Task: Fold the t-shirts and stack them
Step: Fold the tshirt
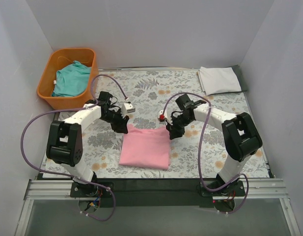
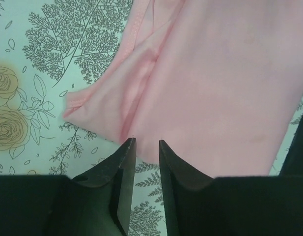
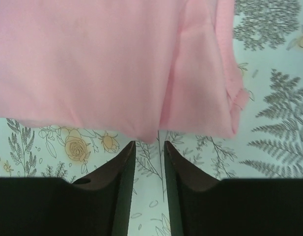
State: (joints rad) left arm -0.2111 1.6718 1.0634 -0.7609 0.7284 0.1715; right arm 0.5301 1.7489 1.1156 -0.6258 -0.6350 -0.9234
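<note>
1. Left claw (image 2: 146, 143) and right claw (image 3: 150, 145) each have their fingers drawn close. Only a slim slit is left between them and nothing is caught in it.
2. Between the two claws lies the pink t-shirt (image 1: 145, 147), flat and folded to a rough rectangle. Each claw sits at one of its far corners, with the cloth edge just ahead of the tips.
3. It looks light and limp. Lifted at a single point it would likely sag and fall open, so the two corners by the claws, pinched through all layers together, seem the best hold. The floral cloth on the tabletop (image 1: 210, 142) could get nipped along with it.
4. Ahead and to the outer side of the left claw a looser flap with a stitched hem sticks out from the fold. A similar hemmed corner juts out beside the right claw.
5. Well beyond the right claw, outward, the white t-shirt (image 1: 219, 79) rests folded. Beyond the left claw, outward, the teal t-shirt (image 1: 71, 78) lies bunched in the orange basket (image 1: 45, 73), not yet folded.
6. Hard to tell: how many layers the pink fold has, whether either claw's tips touch the cloth, how much teal cloth the basket wall hides, and what the dark strip (image 1: 243, 78) at the white shirt's outer side is.
</note>
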